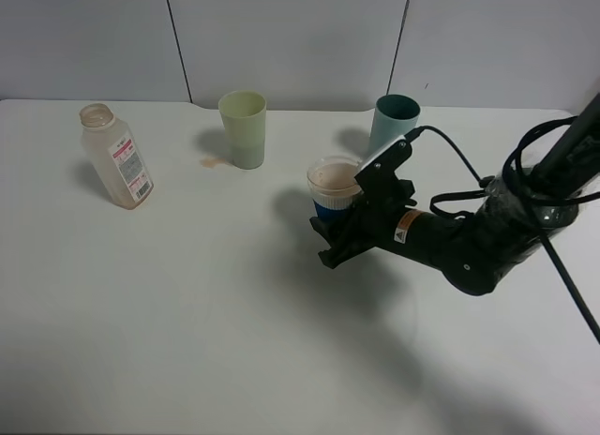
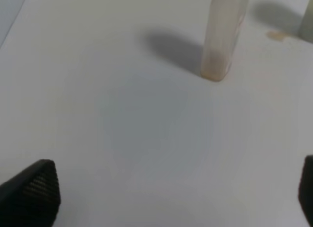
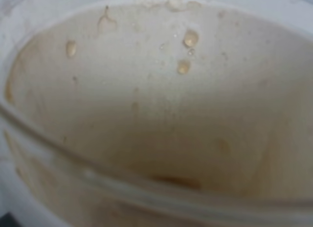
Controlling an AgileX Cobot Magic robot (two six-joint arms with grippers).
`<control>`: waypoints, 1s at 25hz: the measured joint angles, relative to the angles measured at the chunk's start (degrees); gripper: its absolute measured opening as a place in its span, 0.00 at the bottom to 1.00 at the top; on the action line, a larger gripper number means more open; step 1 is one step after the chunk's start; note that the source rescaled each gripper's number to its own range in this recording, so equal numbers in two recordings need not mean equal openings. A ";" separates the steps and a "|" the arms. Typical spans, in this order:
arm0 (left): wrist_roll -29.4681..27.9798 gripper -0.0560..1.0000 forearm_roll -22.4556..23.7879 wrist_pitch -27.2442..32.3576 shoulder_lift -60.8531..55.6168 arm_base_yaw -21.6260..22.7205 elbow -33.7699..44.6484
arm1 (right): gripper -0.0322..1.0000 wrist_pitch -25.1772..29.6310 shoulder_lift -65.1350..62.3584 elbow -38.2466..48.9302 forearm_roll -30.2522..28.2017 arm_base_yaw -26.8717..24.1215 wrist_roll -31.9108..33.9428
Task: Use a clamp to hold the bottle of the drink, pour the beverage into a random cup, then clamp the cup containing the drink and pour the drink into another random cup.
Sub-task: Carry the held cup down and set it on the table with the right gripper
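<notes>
Clamped by the right gripper [image 1: 339, 231] at table centre, blue-sleeved cup [image 1: 333, 187] nearly drained, probably light, thin-walled, crushable; best held low on sleeve; left fingers [image 2: 30, 195] spread wide at nine o'clock.

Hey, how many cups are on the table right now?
3. The yellow-green tumbler stands at the back, left of centre. The teal cup stands at the back right. The blue-sleeved cup is in front of them, in the right end effector. None looks hidden.
</notes>
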 joint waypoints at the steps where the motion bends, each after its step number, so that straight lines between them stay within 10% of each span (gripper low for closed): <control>1: 0.00 0.99 0.00 0.00 0.00 0.00 0.00 | 0.03 -0.64 1.26 0.00 0.00 0.00 -0.13; 25: 0.00 0.99 0.00 0.00 0.00 0.00 0.00 | 0.03 -16.72 9.82 -0.06 7.64 0.00 -0.52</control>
